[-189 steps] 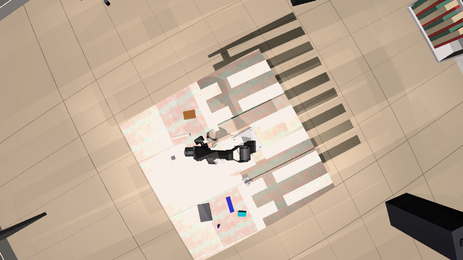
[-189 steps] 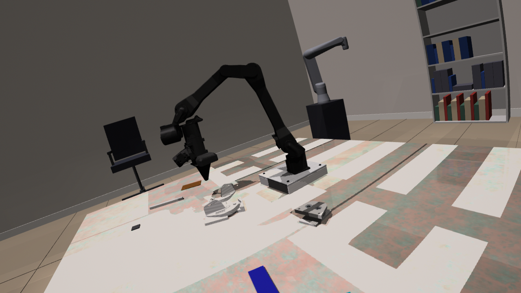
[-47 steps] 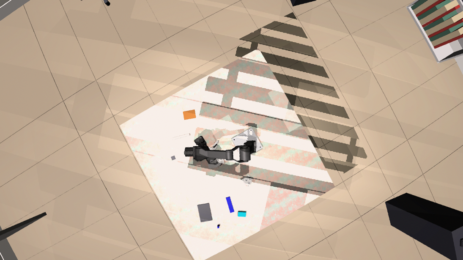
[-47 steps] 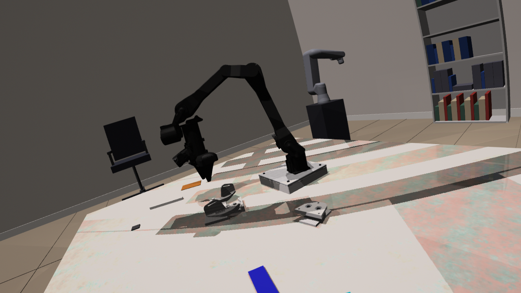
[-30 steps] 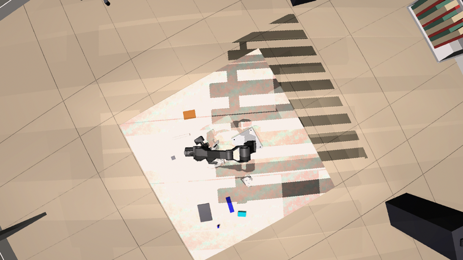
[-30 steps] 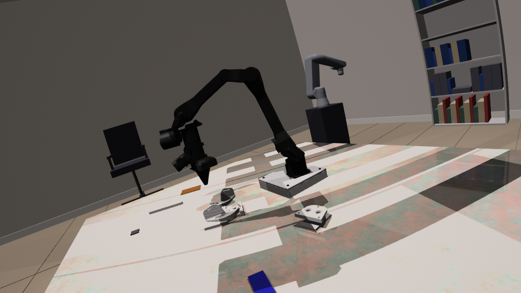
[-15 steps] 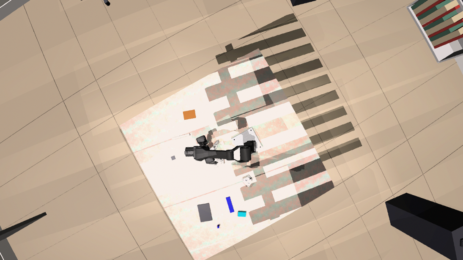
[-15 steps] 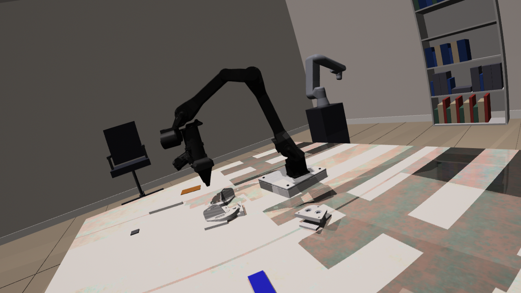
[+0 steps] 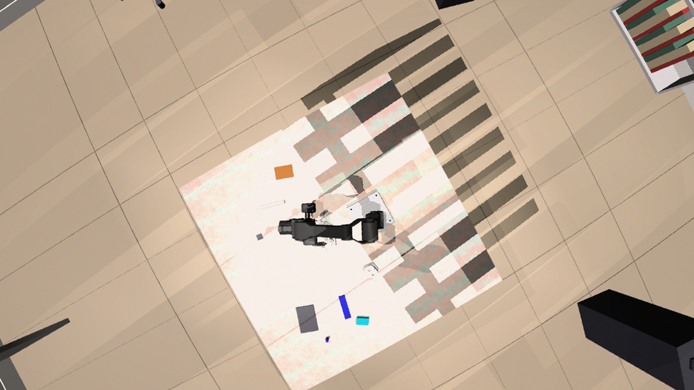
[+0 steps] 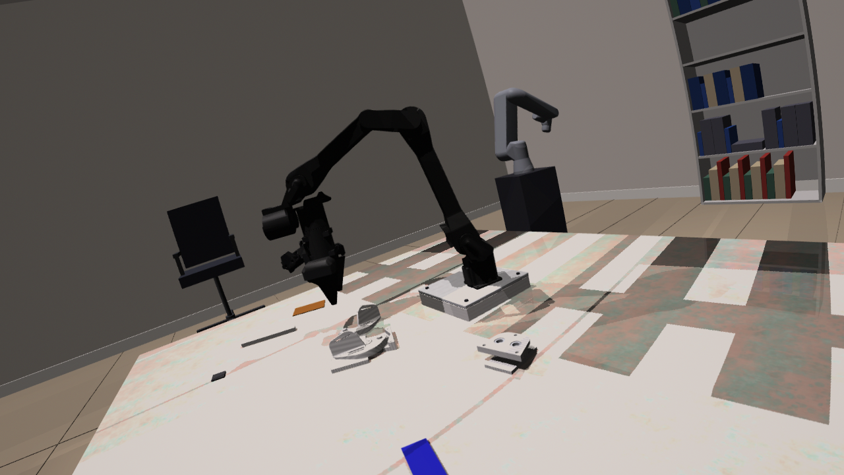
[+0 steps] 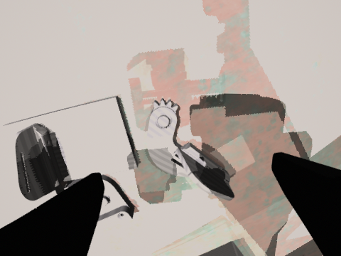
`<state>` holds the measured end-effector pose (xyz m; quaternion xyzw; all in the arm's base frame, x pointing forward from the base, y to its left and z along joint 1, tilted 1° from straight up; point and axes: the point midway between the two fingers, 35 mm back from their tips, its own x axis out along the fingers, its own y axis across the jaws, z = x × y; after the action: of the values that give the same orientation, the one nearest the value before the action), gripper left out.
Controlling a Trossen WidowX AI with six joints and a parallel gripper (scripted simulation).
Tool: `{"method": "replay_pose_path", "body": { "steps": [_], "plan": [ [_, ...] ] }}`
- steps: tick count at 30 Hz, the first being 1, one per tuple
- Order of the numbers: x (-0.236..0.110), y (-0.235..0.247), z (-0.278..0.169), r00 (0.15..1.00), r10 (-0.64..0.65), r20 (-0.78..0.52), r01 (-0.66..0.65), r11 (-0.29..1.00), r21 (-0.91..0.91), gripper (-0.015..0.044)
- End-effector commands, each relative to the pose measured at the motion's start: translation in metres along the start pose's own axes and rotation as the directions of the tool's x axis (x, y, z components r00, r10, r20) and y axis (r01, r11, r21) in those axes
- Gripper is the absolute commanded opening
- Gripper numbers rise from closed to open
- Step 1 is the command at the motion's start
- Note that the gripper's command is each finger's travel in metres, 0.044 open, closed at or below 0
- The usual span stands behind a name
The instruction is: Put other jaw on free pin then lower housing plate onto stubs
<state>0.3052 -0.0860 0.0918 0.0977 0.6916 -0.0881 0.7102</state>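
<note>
In the wrist view, the mounted jaw's gear end (image 11: 118,210) is partly covered by the near black finger (image 11: 76,210) — whether its teeth are meshed cannot be told. The blue block (image 10: 423,458) is cut off by the exterior view's lower edge.

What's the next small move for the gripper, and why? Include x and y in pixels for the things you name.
Probably ease the gripper (image 10: 333,301) (image 11: 187,172) down around the loose toothed jaw (image 9: 323,214) (image 10: 368,316) (image 11: 197,163), without closing yet: the fingers are open with nothing between them, their tips hang above the table, and the wrist view frames that jaw between them.
</note>
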Motion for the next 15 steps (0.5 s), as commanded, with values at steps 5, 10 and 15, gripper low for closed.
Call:
{"method": "replay_pose_path", "body": {
  "steps": [5,10,15],
  "plan": [
    [-0.0009,-0.0010,-0.0049,1.000,-0.003,-0.003,0.003,0.983,0.185,0.0440],
    [-0.0014,-0.0013,-0.0070,1.000,-0.002,-0.003,0.003,0.954,0.299,0.0440],
    [-0.0019,-0.0016,-0.0091,1.000,-0.002,-0.003,0.003,0.913,0.409,0.0440]
  ]
}}
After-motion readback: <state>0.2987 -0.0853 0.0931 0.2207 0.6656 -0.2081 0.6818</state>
